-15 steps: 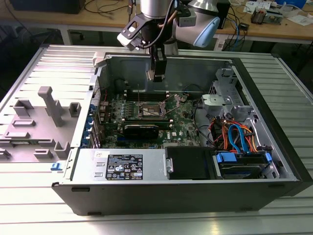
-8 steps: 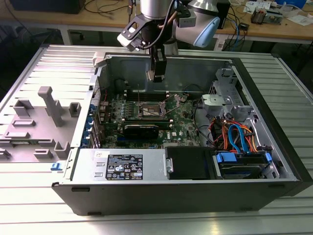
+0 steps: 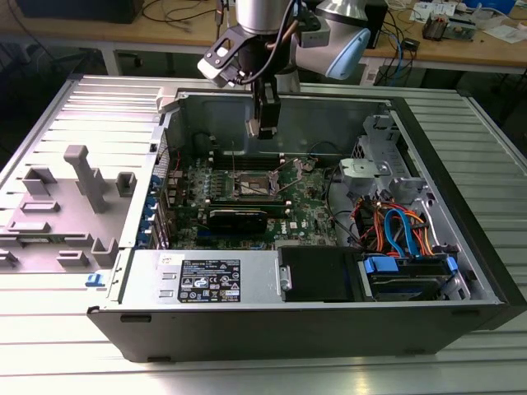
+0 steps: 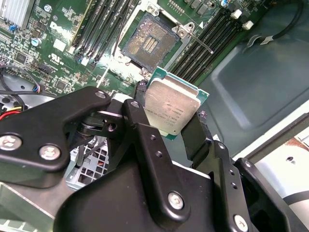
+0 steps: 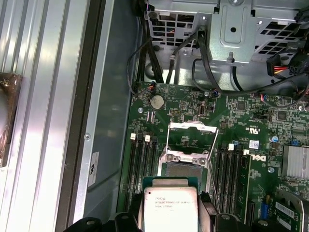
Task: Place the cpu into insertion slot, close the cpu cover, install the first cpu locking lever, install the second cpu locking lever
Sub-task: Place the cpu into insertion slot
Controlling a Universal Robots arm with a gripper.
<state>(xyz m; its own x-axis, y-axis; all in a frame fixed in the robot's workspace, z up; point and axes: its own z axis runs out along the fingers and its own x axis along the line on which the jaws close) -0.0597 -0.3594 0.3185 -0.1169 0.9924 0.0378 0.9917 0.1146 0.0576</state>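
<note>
My gripper (image 3: 262, 125) hangs above the open computer case, shut on the cpu (image 3: 261, 129). In both wrist views the black fingers clamp the cpu (image 4: 171, 108) (image 5: 169, 209) by two opposite edges, its silver-grey top showing. Below it on the green board lies the insertion slot (image 4: 149, 42) (image 5: 183, 170) (image 3: 254, 188), open with its dark contact field bare. The cpu cover (image 5: 192, 127) stands swung up and open at the socket's far side. Thin locking levers (image 5: 213, 150) (image 4: 201, 41) are raised beside the socket. The cpu is well clear of the slot.
Long black memory slots (image 5: 142, 164) (image 4: 203, 46) flank the socket on both sides. A grey drive cage (image 3: 372, 169) and coloured cables (image 3: 395, 226) sit at the exterior view's right, a power supply (image 3: 206, 280) at the front. Grey fixtures (image 3: 86, 177) stand outside the case.
</note>
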